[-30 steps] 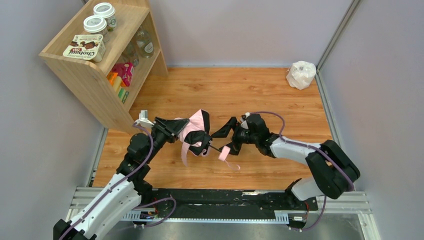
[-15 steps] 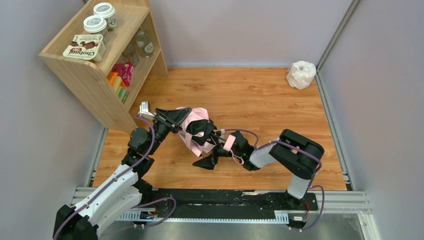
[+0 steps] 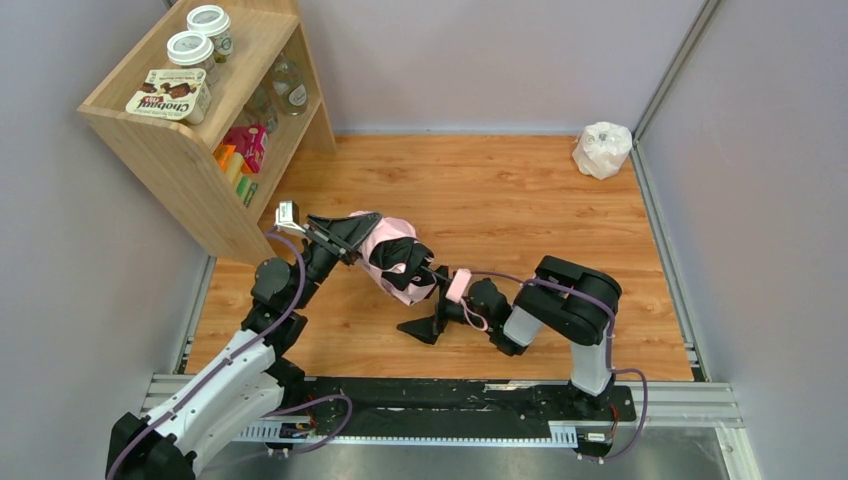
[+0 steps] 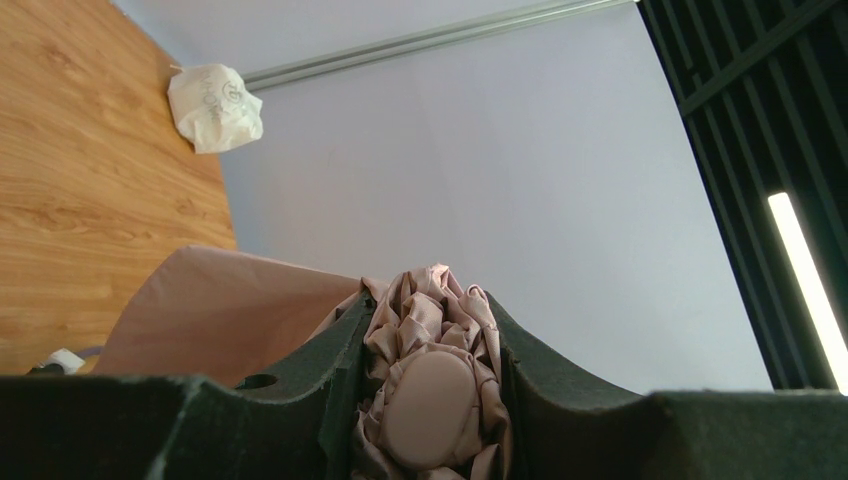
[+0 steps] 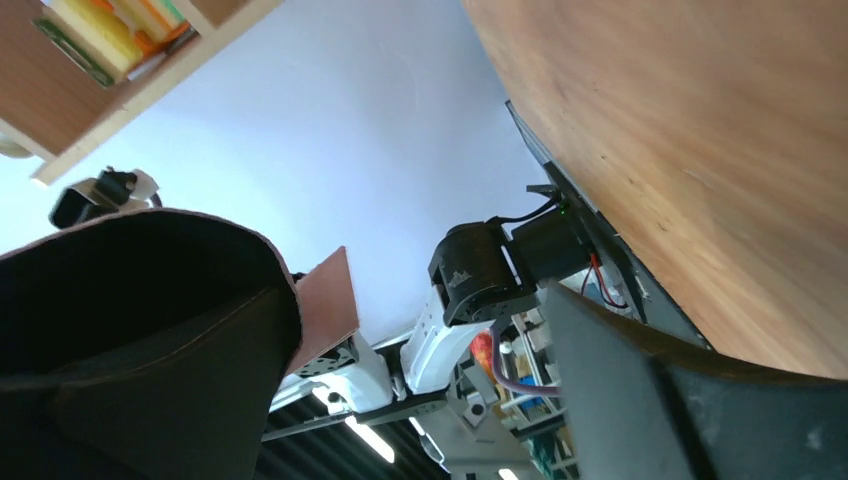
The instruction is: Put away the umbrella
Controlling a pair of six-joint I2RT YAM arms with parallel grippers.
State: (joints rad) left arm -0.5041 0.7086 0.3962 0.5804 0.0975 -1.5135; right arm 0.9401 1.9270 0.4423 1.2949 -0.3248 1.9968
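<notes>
The pale pink umbrella [image 3: 392,252] is bunched up in the air above the wooden floor. My left gripper [image 3: 352,238] is shut on its top end. In the left wrist view the crumpled fabric and round pink cap [image 4: 432,405] sit pinched between the fingers of the left gripper [image 4: 430,335]. The small pink handle [image 3: 458,285] and wrist loop [image 3: 470,318] rest against my right wrist. My right gripper [image 3: 420,327] is open and empty, low and just in front of the umbrella. In the right wrist view the right gripper [image 5: 420,300] holds nothing between its wide-apart jaws.
A wooden shelf unit [image 3: 190,150] with jars and boxes stands at the back left, close to my left arm; it also shows in the right wrist view [image 5: 150,75]. A small white plastic bag [image 3: 602,150] lies in the far right corner, also in the left wrist view [image 4: 213,105]. Grey walls enclose the floor.
My right arm has swung left to sit low in front of the umbrella. The umbrella has been lifted and turned; the left gripper still holds it.
</notes>
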